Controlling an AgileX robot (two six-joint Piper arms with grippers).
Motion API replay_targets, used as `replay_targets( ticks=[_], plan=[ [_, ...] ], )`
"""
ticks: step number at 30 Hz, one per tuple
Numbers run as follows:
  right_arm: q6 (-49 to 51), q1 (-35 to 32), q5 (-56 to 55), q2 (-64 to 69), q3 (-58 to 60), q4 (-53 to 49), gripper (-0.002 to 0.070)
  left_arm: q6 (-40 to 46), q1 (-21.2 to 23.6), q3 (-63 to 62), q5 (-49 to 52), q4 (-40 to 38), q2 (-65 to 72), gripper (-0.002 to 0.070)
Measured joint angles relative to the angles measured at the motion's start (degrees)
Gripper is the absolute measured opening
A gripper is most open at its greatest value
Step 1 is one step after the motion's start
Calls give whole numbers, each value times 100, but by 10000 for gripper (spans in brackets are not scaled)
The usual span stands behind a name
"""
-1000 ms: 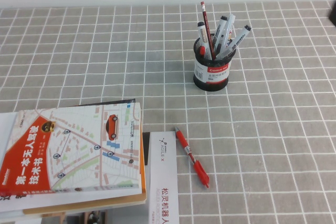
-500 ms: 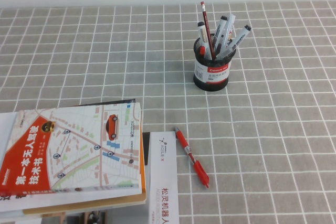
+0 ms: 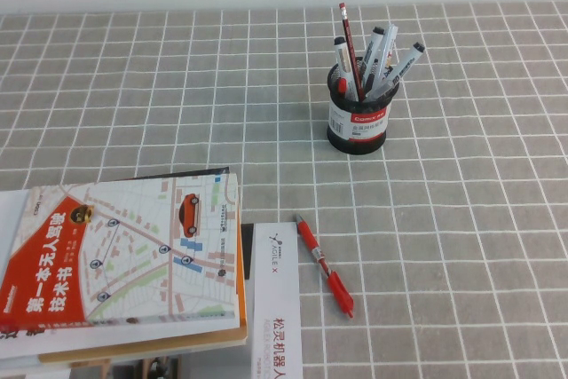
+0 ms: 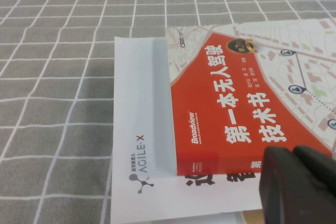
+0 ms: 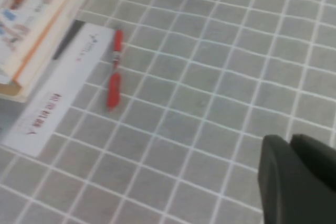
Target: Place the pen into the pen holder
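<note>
Standing right of centre toward the back of the checked cloth, the pen holder is packed with white markers, a dark red pencil and a slim grey pen. A red pen lies near, beside a white booklet and a map-covered book. The left gripper hangs over the book; the right gripper hovers over bare cloth. Both are closed.
</note>
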Motion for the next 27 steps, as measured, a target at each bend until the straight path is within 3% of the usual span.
replay_targets(
  ticks=[4,10,15,18,27],
  plan=[
    [-81,0,-174,-28,60,-343,-12,0,0,0,0,0,0,-3],
    [-117,-370,-1646,-455,795,-523,-12,0,0,0,0,0,0,-3],
    [-117,-1329,-3550,-1172,2118,-384,-13,0,0,0,0,0,0,-3],
    [-117,-1776,-4126,-1592,2823,-272,-13,0,0,0,0,0,0,-3],
    [-117,-2150,-4429,-1960,3581,-112,-12,0,0,0,0,0,0,-3]
  ],
)
